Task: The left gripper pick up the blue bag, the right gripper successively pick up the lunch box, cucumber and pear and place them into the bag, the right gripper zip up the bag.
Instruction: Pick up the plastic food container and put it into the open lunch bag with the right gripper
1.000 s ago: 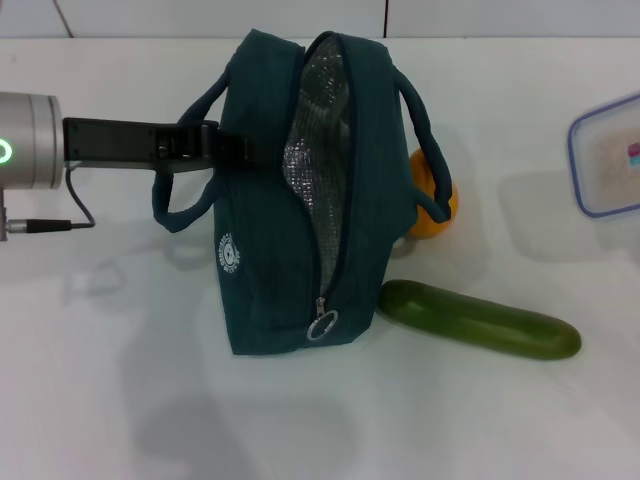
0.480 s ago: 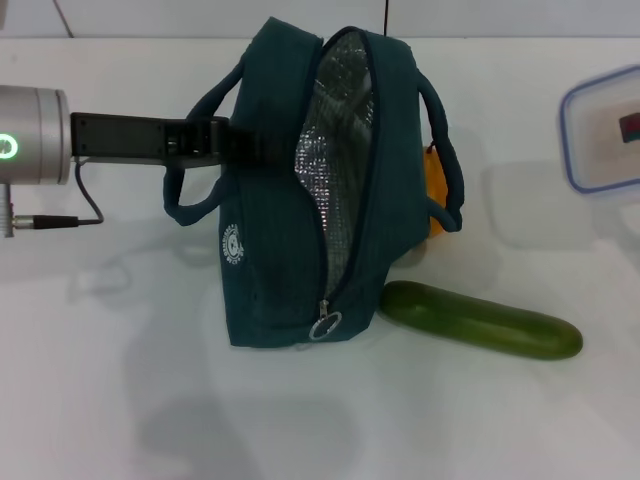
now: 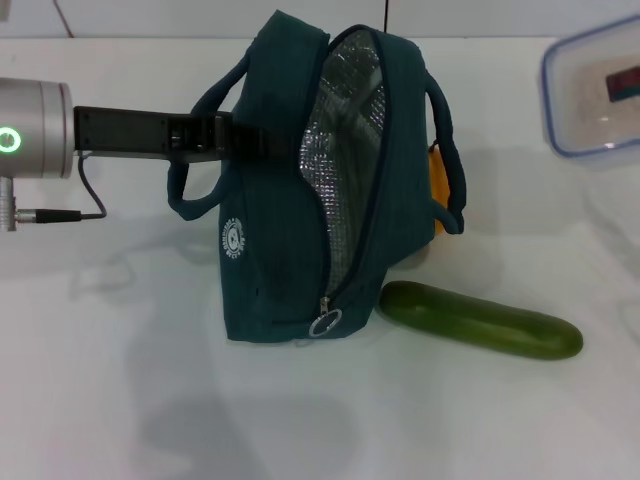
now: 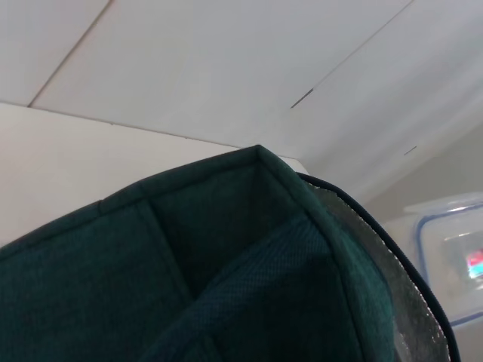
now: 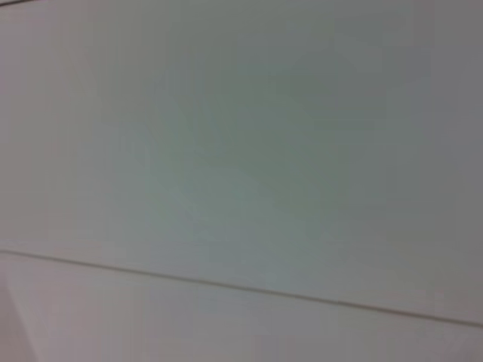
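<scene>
The blue bag [image 3: 275, 240] stands in the middle of the white table, its zipper undone and the silver lining [image 3: 345, 170] showing. My left gripper [image 3: 250, 145] reaches in from the left and is shut on the bag's left wall near the top; in the left wrist view the bag's fabric [image 4: 189, 286] fills the lower part of the picture. The lunch box [image 3: 595, 95] shows at the far right edge, cut off by the frame, and appears again as the lunch box [image 4: 453, 256] beyond the bag. A cucumber [image 3: 480, 320] lies right of the bag's base. Behind the right handle peeks the pear [image 3: 438, 190]. The right gripper is out of view.
The bag's ring-pull zipper [image 3: 322, 325] hangs at the near end of the opening. A thin cable [image 3: 85, 200] trails from the left wrist. White table [image 3: 120, 380] spreads in front. The right wrist view holds only a pale blank surface.
The bag has shifted right and its mouth has opened wider, covering more of the pear. The lunch box has moved up and to the left.
</scene>
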Robot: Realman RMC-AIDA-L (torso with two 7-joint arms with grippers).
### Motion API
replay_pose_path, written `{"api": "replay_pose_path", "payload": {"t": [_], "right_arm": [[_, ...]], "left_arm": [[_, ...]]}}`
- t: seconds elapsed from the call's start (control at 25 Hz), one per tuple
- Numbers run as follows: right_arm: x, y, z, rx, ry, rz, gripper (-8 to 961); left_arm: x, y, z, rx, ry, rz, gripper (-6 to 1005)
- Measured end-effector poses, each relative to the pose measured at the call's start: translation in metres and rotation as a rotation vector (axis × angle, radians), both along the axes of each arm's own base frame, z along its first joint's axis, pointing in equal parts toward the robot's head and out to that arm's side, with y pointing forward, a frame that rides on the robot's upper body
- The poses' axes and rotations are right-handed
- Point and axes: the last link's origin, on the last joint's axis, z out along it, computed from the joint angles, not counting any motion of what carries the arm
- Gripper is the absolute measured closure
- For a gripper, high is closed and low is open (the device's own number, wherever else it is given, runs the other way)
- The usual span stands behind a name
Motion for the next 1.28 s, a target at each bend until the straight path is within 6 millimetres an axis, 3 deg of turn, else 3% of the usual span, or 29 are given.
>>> {"api": "replay_pose_path", "payload": {"t": [0.48,0.8,1.12,1.28], "right_arm": [[-0.042,0.029,-0.001,0.005,0.046,0.173,860],[-0.088,0.062,-0.004,-0.009,0.049,0.317,859],[-0.125,0.09,-0.02,-0.084,0.017,0.373,858],[-0.129,0.096,-0.027,-0.118,-0.018,0.362,858]], "left_arm": [[0.002,0.001,0.0,0.0,0.0,-0.006,951],[0.007,0.002,-0.004,-0.015,0.003,-0.023,951],[0.012,0.003,-0.007,-0.028,0.01,-0.046,951],[0.015,0.004,-0.01,-0.036,0.015,-0.062,951]]}}
